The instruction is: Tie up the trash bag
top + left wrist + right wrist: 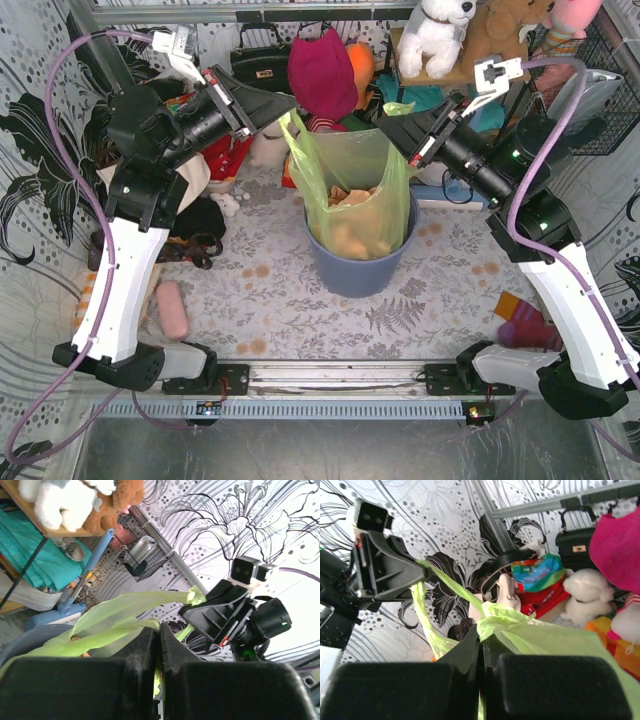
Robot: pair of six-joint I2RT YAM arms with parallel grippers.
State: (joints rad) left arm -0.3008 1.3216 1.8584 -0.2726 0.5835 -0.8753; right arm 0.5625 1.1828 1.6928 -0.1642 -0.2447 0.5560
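The trash bag, thin light-green plastic with tan crumpled paper showing through, stands in a round blue-grey bin at the table's middle. My left gripper is shut on the bag's left top edge, and green film is pinched between its jaws in the left wrist view. My right gripper is shut on the bag's right top corner, seen bunched at its tips in the right wrist view. The bag's mouth is stretched between the two grippers above the bin.
Plush toys, a magenta cloth and a black handbag crowd the back. A pink object lies at the left, a purple and orange item at the right. A wire basket hangs at the far right.
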